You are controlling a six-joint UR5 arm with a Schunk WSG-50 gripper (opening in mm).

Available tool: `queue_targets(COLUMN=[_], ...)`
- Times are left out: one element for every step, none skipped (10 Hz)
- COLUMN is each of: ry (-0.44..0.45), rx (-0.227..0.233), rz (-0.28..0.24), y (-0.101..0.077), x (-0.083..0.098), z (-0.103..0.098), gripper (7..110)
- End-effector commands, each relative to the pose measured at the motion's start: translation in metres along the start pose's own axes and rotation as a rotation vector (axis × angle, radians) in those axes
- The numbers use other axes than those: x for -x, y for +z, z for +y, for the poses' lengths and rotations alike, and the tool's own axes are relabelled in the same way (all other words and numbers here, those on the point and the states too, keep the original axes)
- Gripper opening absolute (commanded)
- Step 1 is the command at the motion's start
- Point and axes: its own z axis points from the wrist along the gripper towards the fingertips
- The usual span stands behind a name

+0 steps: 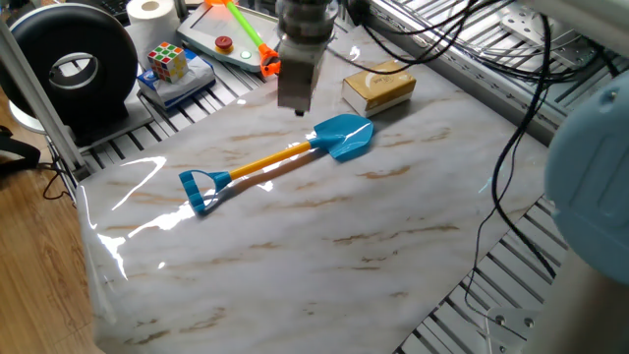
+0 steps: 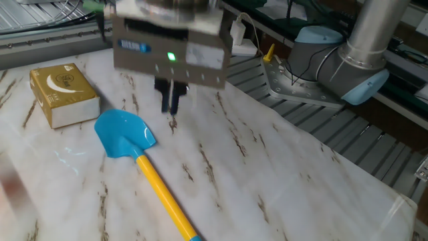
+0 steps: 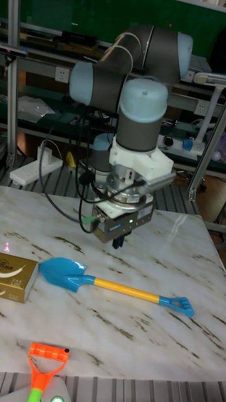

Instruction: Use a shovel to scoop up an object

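One fixed view: tool (image 1: 297,106) hanging above marble tabletop (image 1: 324,246), fingers narrow and empty, just behind shovel (image 1: 280,157) lying flat; tan block (image 1: 378,87) beyond blade. Other fixed view: fingers (image 2: 171,100) pressed nearly together beside blue blade. Tall fixed view: shovel flat between block and tool, untouched

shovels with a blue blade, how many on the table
1. The shovel lies flat mid-table, blade beside the tan block. None seems hidden.
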Motion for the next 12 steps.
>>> queue_targets(ry=[-0.216, -0.189, -0.186, -0.258, -0.353, -0.369, -0.338, -0.293, -0.313, -0.369, -0.372, -0.342], rx=[-0.001, -0.041, -0.096, -0.185, -0.229, -0.202, -0.183, -0.102, -0.029, -0.003, 0.0, -0.001], rz=[-0.055, 0.0, 0.04, 0.048, 0.029, 0.026, 0.028, 0.052, 0.114, 0.146, 0.148, 0.147], y=[0.022, 0.031, 0.038, 0.04, 0.038, 0.038, 0.039, 0.042, 0.042, 0.041, 0.041, 0.041], x=[0.027, 0.019, 0.013, 0.016, 0.024, 0.024, 0.022, 0.012, -0.006, -0.014, -0.015, -0.015], z=[0.017, 0.014, 0.006, -0.015, -0.025, -0.017, -0.013, 0.006, 0.021, 0.025, 0.026, 0.026], gripper=[7, 7, 7, 7, 7, 7, 7, 7, 7, 7, 7, 7])
